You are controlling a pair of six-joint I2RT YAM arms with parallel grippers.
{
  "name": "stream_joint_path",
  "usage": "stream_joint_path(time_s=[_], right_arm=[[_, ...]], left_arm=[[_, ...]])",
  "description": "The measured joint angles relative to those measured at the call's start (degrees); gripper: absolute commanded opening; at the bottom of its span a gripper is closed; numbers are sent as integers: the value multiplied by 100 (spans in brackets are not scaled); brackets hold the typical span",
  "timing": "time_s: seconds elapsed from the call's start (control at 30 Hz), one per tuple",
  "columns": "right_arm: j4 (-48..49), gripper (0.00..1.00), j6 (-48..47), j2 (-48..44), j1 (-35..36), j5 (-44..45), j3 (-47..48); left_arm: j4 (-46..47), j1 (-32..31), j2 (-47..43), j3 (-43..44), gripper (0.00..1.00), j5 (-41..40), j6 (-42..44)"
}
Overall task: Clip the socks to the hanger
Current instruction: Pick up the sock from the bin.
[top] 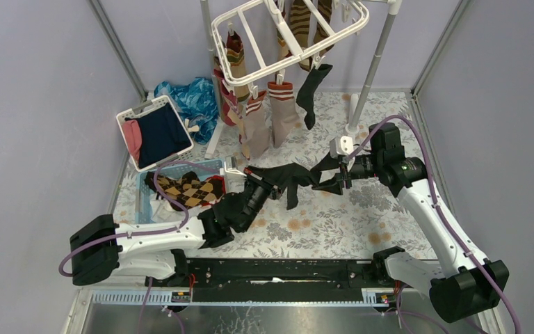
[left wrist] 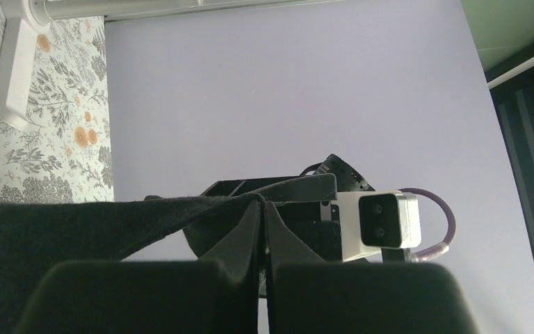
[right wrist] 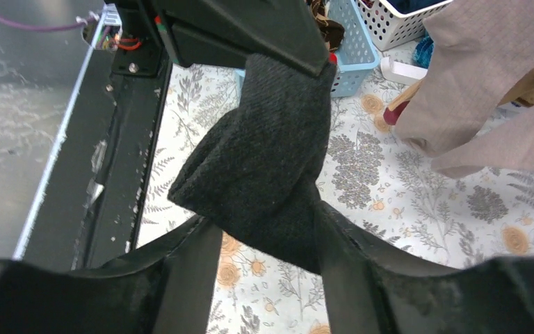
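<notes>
Mid-frame in the top view, above the floral tabletop, we see a black sock of soft, nubby knit stretched between the two arms, with one part drooping. The left gripper has its jaws pressed together, a flat fold of the knit pinched at their tips. The right gripper has its jaws partway apart, closing around the loose knit but not yet gripping it. At the upper middle, the hanger, a white plastic frame with crossbars, carries limp tan socks with red-and-white striped cuffs.
</notes>
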Motion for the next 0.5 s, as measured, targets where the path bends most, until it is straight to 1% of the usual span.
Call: stream_joint_path(time_s=[0.1, 0.17, 0.23, 0.27, 0.3, 0.4, 0.43, 0.5], right_arm=[[262, 24, 345, 2, 0, 7, -17], [398, 10, 546, 0, 0, 7, -17], [461, 0, 680, 2, 0, 7, -17], [492, 0, 745, 2, 0, 9, -17], [490, 0, 785, 0, 0, 11, -17], [396, 0, 745, 0, 0, 48, -15], [323, 0, 695, 0, 0, 57, -15], [162, 0, 570, 0, 0, 94, -15]], left_arm=[[44, 0, 57, -7, 0, 0, -85], [66, 0, 66, -20, 0, 0, -131], [92, 0, 66, -39, 0, -2, -160], [114, 0, 66, -57, 4, -2, -166], [160, 0, 66, -90, 18, -2, -160], [437, -4, 61, -297, 52, 9, 22], [588, -7, 44, -424, 61, 17, 118], [940, -9, -61, -785, 73, 83, 433]])
